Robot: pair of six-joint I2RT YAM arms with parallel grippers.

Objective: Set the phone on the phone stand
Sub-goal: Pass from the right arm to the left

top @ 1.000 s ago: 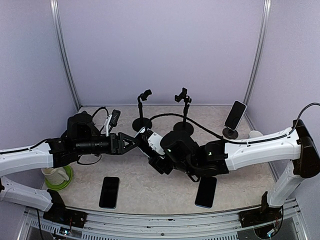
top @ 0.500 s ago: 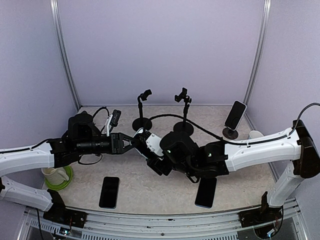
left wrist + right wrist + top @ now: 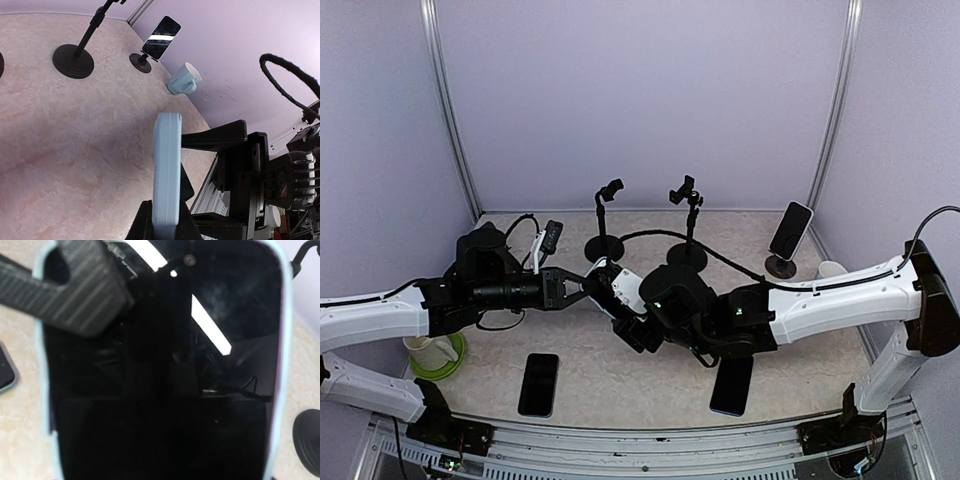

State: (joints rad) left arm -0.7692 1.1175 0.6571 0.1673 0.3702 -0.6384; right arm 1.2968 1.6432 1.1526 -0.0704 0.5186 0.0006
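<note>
Left tool clamps the phone above the surface's middle; the right tool is opening. Hold steady until the right lets go of the phone, then aim for the far-edge stand.

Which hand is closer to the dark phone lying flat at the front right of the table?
Right. The right hand is behind and left of the dark phone; the left hand is farther left, gripping a pale blue phone.
</note>
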